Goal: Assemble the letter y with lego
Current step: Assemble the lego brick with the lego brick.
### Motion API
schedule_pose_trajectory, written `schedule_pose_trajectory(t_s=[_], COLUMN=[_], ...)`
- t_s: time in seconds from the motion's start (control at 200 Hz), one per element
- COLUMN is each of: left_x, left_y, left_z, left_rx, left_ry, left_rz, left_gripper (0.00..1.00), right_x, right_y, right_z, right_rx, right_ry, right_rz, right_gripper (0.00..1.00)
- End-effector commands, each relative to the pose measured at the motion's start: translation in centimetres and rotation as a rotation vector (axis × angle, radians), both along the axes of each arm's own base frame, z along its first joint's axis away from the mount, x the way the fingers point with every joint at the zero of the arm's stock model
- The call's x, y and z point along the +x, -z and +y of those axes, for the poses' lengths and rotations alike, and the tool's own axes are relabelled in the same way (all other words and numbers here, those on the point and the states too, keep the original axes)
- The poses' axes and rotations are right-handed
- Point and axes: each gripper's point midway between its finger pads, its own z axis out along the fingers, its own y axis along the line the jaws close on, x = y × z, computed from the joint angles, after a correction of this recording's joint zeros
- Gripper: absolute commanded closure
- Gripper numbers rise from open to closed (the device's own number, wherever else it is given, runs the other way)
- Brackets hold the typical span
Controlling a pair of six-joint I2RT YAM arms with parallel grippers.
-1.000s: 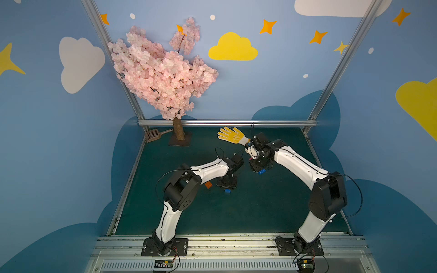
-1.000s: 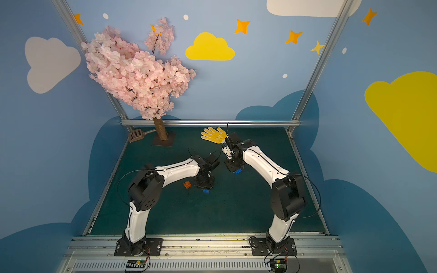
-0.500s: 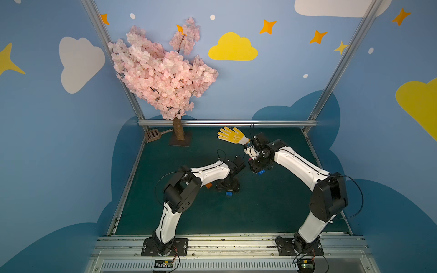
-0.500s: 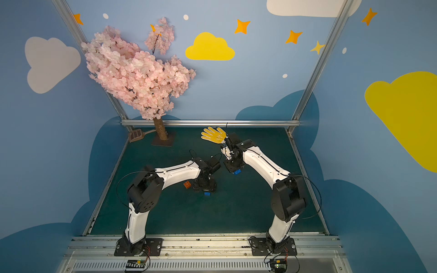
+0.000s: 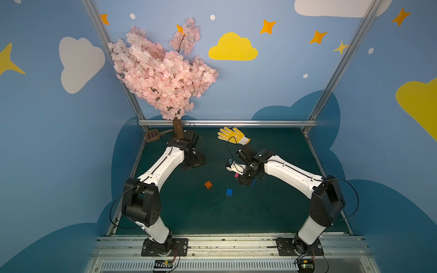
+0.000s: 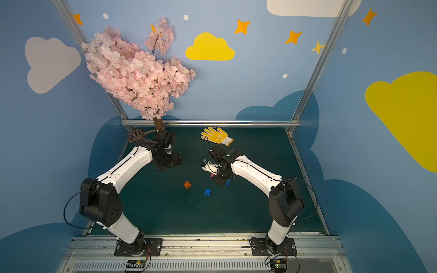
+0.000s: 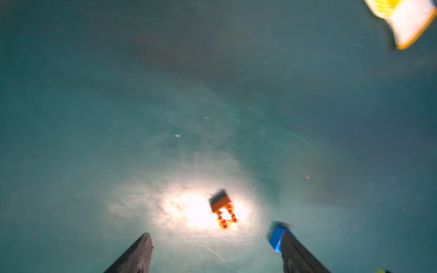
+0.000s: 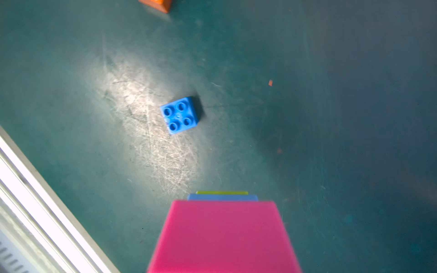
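Right gripper (image 5: 244,179) grips the part-built letter y (image 8: 223,236), pink end foremost, centre-right in a top view, presumably for joining; dark blue brick (image 5: 229,191) and orange brick (image 5: 208,184) lie loose mid-frame; left gripper (image 5: 193,162), jaws spread, empty, left of centre

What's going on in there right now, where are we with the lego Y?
The right gripper holds a cluster of joined bricks: pink nearest the wrist camera, with light blue and lime green edges showing behind it. The orange brick and a dark blue brick lie loose on the mat, apart from each other and not yet attached. The left gripper is open and empty, standing back near the tree.
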Motion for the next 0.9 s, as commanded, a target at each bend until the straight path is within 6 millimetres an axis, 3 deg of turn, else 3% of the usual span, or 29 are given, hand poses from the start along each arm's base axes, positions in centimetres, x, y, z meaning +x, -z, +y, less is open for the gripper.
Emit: schedule_pose_trajectory(t_s=[0.0, 0.135, 0.33, 0.516, 0.896], left_x=[-0.6, -0.2, -0.3, -0.2, -0.1], left_y=[1.1, 2.3, 3.0, 2.8, 2.6], left_z=[1.7, 3.3, 3.6, 3.7, 3.8], left_rx=[-0.004, -0.019, -0.032, -0.034, -0.048], left_ry=[0.03, -0.005, -0.011, -0.01, -0.017], left_rz=[0.054, 0.077, 0.077, 0.062, 0.053], left_gripper=[0.15, 0.15, 0.14, 0.0, 0.0], right_x=[-1.0, -1.6, -2.5, -2.9, -2.4], right_y=[1.2, 2.8, 5.0, 5.5, 6.4], right_z=[1.0, 1.9, 2.9, 3.5, 4.1], right_rx=[-0.05, -0.154, -0.216, -0.21, -0.202], right_ry=[-0.149, -0.244, -0.315, -0.326, -0.326], right_rz=[-0.021, -0.029, -0.025, -0.025, -0.041], right_gripper=[1.0, 1.0, 1.0, 1.0, 1.0])
